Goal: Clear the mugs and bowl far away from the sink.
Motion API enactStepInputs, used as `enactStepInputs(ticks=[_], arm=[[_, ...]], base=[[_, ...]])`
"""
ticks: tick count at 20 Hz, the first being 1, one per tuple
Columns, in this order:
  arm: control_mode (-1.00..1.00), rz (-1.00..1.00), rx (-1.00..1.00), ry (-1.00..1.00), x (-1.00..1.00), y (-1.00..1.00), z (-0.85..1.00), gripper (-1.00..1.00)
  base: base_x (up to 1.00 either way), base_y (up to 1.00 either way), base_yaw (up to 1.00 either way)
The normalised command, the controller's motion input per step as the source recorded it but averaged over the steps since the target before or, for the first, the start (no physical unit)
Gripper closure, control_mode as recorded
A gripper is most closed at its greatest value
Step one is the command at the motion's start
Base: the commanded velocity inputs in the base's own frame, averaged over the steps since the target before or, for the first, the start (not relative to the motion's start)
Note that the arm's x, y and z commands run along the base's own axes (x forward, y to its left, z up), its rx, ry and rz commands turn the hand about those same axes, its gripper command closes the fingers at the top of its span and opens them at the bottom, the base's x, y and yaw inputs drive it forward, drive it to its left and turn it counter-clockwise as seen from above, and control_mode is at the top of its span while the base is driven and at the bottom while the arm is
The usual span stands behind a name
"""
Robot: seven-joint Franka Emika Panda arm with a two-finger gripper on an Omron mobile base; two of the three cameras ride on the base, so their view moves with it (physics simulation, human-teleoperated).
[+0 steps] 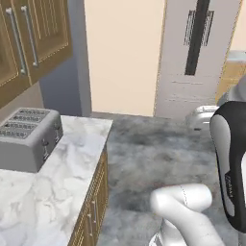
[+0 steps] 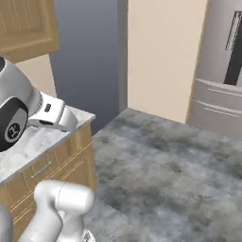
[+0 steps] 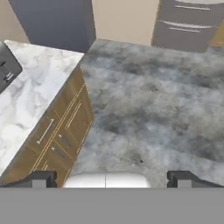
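Observation:
The mugs, the bowl and the sink are out of view. In the hand view my gripper (image 3: 112,179) is open, its two dark fingertips (image 3: 43,178) standing far apart with nothing between them. It hangs over the grey floor (image 3: 148,100), just off the end of the marble counter (image 3: 26,100), and looks down past the wooden drawer fronts (image 3: 61,135).
A grey toaster (image 1: 29,139) stands on the white marble counter (image 1: 57,192) at the left, under wooden wall cabinets (image 1: 29,38). The counter ends at its right edge, and beyond it is open grey floor (image 1: 153,153). A steel fridge (image 1: 197,53) stands at the far side.

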Motion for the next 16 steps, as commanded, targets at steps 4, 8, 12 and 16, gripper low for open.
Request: enactStepInputs(ticks=[4, 8, 12, 16], arm=[[1.00, 0.00, 0.00, 0.00, 0.00, 0.00, 0.00, -1.00], [1.00, 0.00, 0.00, 0.00, 0.00, 0.00, 0.00, -1.00], [1.00, 0.00, 0.00, 0.00, 0.00, 0.00, 0.00, -1.00], [1.00, 0.00, 0.00, 0.00, 0.00, 0.00, 0.00, -1.00]], base=[[0.00, 0.00, -1.00], [0.00, 0.00, -1.00], [0.00, 0.00, -1.00], [0.00, 0.00, -1.00]])
